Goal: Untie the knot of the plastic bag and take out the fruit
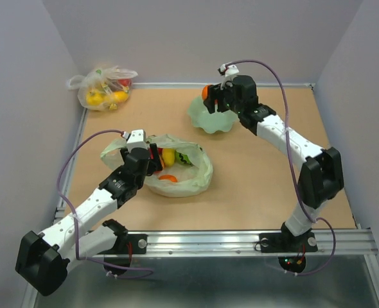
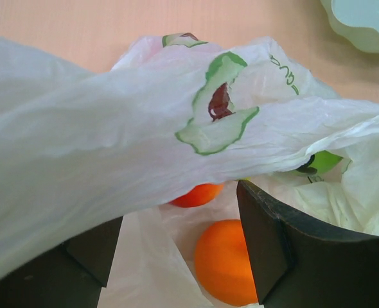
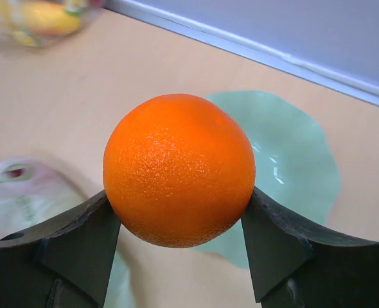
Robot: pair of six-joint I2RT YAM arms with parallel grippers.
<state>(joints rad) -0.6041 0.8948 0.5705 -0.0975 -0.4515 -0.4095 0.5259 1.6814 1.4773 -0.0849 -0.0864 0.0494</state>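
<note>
The pale green plastic bag [image 1: 193,179] lies left of centre with its mouth open; no knot shows. Inside it are a yellow fruit [image 1: 169,156], a green one with dark marks [image 1: 184,158] and an orange-red one [image 1: 169,178]. My left gripper [image 1: 153,159] reaches into the bag's left side. In the left wrist view it [image 2: 176,212] is open under draped bag film [image 2: 80,160], with an orange fruit [image 2: 223,260] against the right finger [image 2: 273,244]. My right gripper [image 1: 210,97] is shut on an orange [image 3: 178,167] above the green bowl [image 1: 214,120].
A clear whitish bag [image 1: 103,86] with yellow and red items lies at the back left corner, inside the table's rail. The green bowl [image 3: 299,160] has a wavy rim. Walls close in the left, back and right sides.
</note>
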